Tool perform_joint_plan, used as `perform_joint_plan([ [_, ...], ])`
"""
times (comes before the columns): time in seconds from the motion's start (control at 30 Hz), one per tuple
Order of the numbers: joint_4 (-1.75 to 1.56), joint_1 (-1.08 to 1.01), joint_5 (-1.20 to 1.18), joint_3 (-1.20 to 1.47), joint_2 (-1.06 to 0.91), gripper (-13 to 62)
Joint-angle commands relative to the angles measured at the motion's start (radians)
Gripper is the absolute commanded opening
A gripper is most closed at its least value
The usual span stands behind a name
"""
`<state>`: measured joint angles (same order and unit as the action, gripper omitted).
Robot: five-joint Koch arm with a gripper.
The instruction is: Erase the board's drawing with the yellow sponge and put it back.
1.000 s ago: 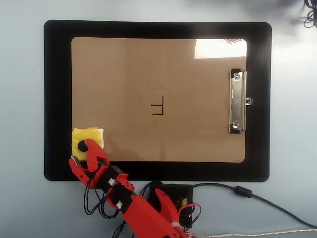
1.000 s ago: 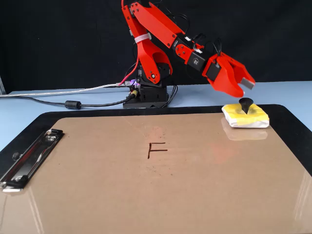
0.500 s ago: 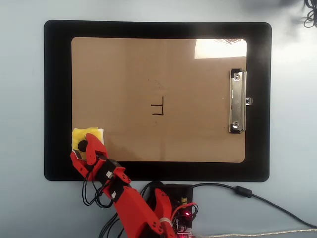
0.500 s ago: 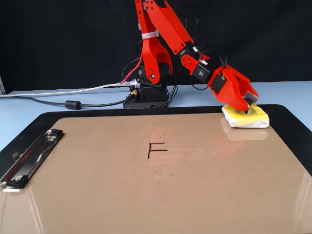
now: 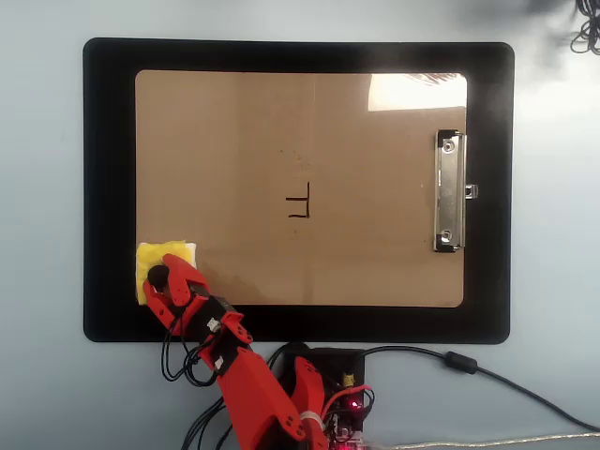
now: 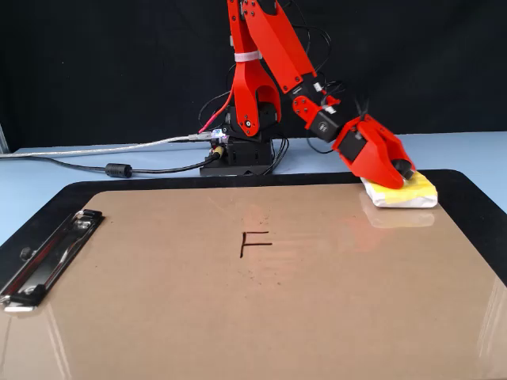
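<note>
The yellow sponge [image 5: 156, 253] lies on the lower left corner of the brown board [image 5: 300, 122] in the overhead view, and at the far right [image 6: 417, 192] of the board [image 6: 238, 317] in the fixed view. My red gripper [image 5: 161, 277] is down on the sponge, its jaws drawn in around the black knob, which shows only partly [image 6: 402, 169]. The drawing [image 5: 299, 201], a small black F-like mark, sits at the board's centre [image 6: 254, 243], well apart from sponge and gripper.
The board rests on a larger black mat [image 5: 108, 187] on a pale blue table. Its silver clip [image 5: 449, 191] is on the right short edge in the overhead view. The arm's base [image 6: 242, 154] and cables [image 6: 119, 169] lie behind the mat.
The gripper came down from above the sponge onto it, and its jaws closed in around the black knob. The sponge has stayed in place.
</note>
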<state>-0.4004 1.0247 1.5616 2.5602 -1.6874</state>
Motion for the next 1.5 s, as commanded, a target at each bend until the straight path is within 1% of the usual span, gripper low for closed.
perform_joint_plan([
  [0.0,-0.069,-0.002,0.000,-0.009,-0.018,-5.8],
  [0.03,-0.071,-0.012,0.000,-0.009,-0.018,-8.2],
  [0.27,-0.061,-0.028,0.014,-0.021,-0.038,-8.2],
  [0.4,-0.002,-0.037,0.071,-0.041,-0.144,-8.2],
  [0.43,0.058,-0.048,0.095,-0.063,-0.179,-8.2],
  [0.5,0.287,-0.097,0.161,-0.140,-0.275,-8.2],
  [0.67,0.954,-0.259,0.199,-0.377,-0.515,-8.2],
  [0.73,1.180,-0.400,0.195,-0.446,-0.568,-8.2],
  [0.8,1.289,-0.552,0.176,-0.469,-0.574,-8.2],
  [0.87,1.307,-0.703,0.118,-0.466,-0.583,-8.2],
  [0.97,1.284,-0.856,0.021,-0.456,-0.569,-8.2],
  [1.07,1.152,-0.992,-0.017,-0.430,-0.525,-8.2],
  [1.3,0.802,-1.019,-0.017,-0.299,-0.373,-8.2],
  [1.37,0.764,-1.015,-0.015,-0.261,-0.345,-8.2],
  [1.47,0.749,-1.011,-0.012,-0.175,-0.359,-8.2],
])
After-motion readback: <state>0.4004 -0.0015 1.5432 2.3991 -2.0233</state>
